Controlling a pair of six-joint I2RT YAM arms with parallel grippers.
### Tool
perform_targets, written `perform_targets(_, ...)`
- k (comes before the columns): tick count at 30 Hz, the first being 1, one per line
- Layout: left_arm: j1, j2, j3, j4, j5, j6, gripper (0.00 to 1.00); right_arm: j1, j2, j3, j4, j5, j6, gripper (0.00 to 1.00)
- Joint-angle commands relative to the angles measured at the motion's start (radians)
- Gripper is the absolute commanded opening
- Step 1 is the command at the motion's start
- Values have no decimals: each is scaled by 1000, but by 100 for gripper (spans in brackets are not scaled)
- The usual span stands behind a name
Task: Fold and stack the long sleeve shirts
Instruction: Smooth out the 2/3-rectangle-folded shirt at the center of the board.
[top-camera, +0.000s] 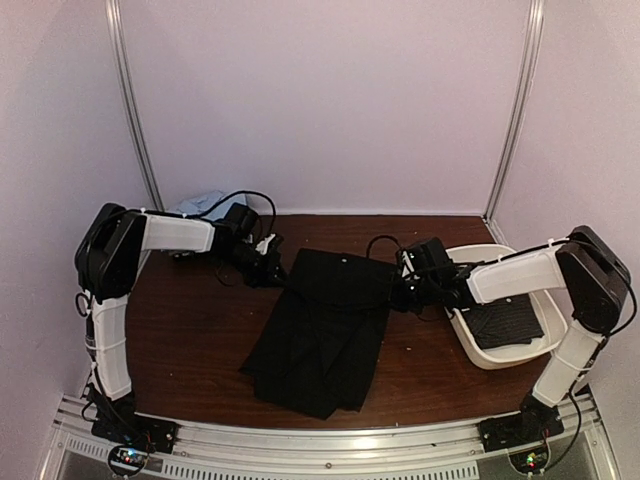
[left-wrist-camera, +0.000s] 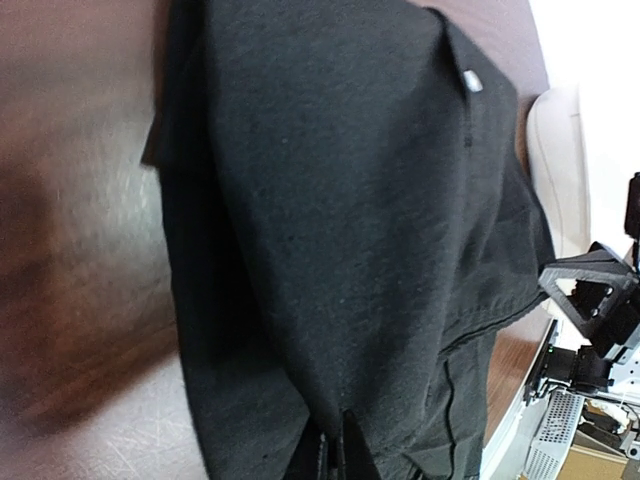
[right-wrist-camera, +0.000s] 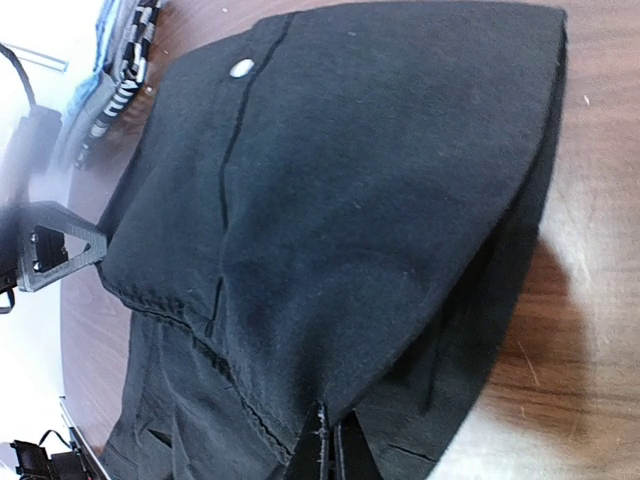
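The plain black shirt (top-camera: 320, 330) lies mid-table (top-camera: 190, 330), partly folded. The white tub (top-camera: 465, 330) at right holds the folded dotted shirt (top-camera: 505, 320). My left claw (top-camera: 268, 268) and right claw (top-camera: 405, 285) each pinch an end of the folded flap's near edge on the black one. I'd lift both evenly, keeping the edge taut, and bring it toward me. Count: several shirts, one tub, two claws, one white button (right-wrist-camera: 241, 68).
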Motion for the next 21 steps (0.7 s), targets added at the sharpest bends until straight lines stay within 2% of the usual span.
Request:
perform_targets(1,-1,-33,-45,10,-8,-15,0,-5,-10,-38,-7,16,-18,0)
perform_targets(5,-1,-1,-60,23,-17,-17,0,-6,54,-39,47,-18,-15,3)
perform_targets(9,-1,17,-72,25,-35,-12,0,-5,84,-34,63,-11,-14,12)
perform_targets(12,-1,36,-72,23,-66,-5,0,-4,96,-42,70,-18,-15,11)
perform_targets(16,0,55,-57,11,-127,-8,0,7,65,-59,65,-15,-15,2)
perform_targets(21,10,59,-30,3,-178,-17,0,12,18,-85,57,-12,-15,1)
